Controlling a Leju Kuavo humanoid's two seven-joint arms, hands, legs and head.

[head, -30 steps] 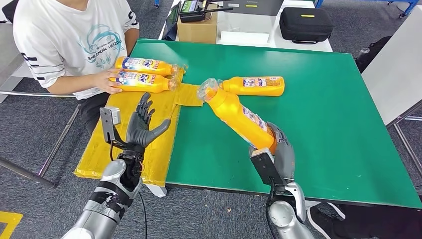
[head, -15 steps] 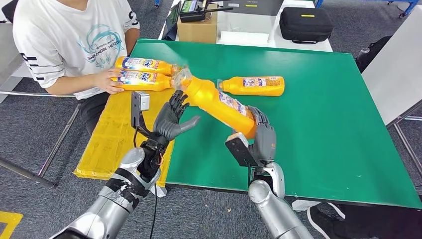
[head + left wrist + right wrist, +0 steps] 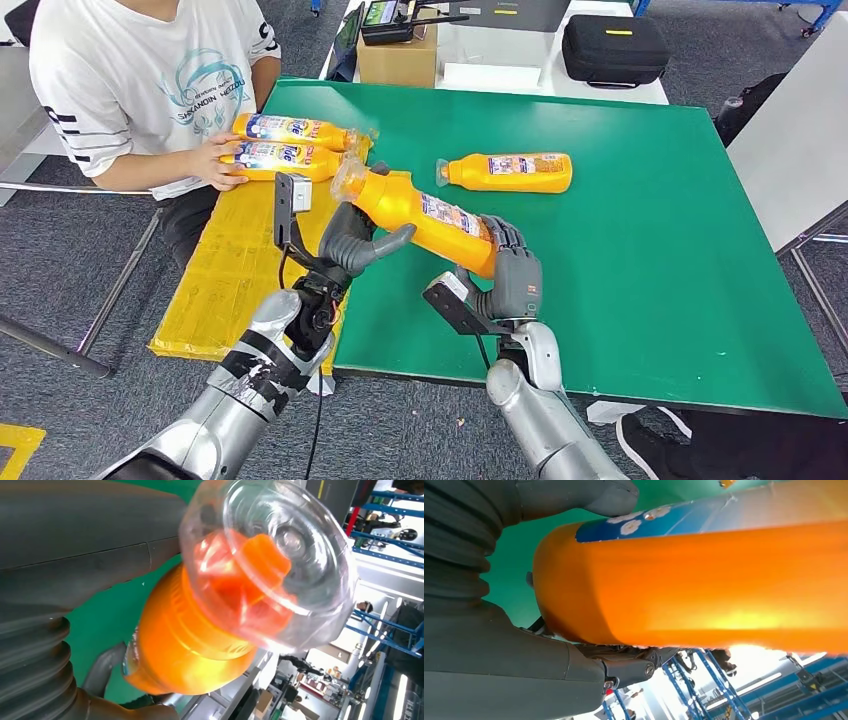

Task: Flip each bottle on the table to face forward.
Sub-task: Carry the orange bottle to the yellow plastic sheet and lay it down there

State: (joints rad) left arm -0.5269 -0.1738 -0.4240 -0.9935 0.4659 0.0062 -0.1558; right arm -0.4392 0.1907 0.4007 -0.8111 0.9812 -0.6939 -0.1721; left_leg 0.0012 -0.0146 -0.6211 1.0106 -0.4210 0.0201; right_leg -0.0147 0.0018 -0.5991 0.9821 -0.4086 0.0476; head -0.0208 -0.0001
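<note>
Person's hand far left, resting on two bottles over yellow sheet. My left hand under neck of held bottle, fingers spread, thumb out, gripping nothing yet. Bottle tilted in air above green desk, clear cap toward left hand. My right hand clamped round its base. Advice: close left on neck before right lets go, roll label up, lower gently. Last bottle lies further right, apart
</note>
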